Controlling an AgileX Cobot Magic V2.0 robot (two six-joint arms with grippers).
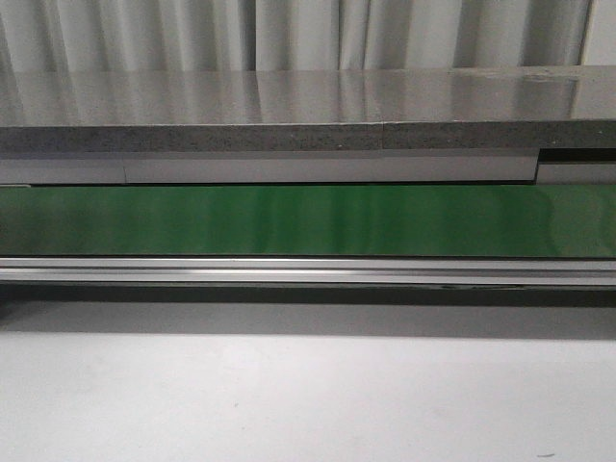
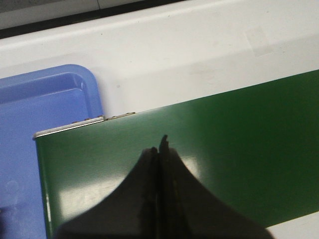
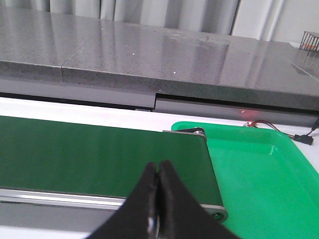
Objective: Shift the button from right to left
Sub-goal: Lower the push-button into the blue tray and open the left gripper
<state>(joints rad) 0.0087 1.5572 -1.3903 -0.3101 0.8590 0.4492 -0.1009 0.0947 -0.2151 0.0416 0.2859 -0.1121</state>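
The button is not in view in any frame. My left gripper (image 2: 159,149) is shut and empty, hanging over the left end of the green conveyor belt (image 2: 224,149), beside a blue tray (image 2: 45,99). My right gripper (image 3: 158,167) is shut and empty, above the belt's right end (image 3: 99,154), next to a bright green tray (image 3: 264,174) that shows nothing inside. Neither gripper appears in the front view, which shows only the belt (image 1: 308,219).
A grey stone-like counter (image 1: 308,111) runs behind the belt. An aluminium rail (image 1: 308,269) lines the belt's near side, with white table (image 1: 308,395) in front. A black connector with wires (image 3: 299,137) lies behind the green tray.
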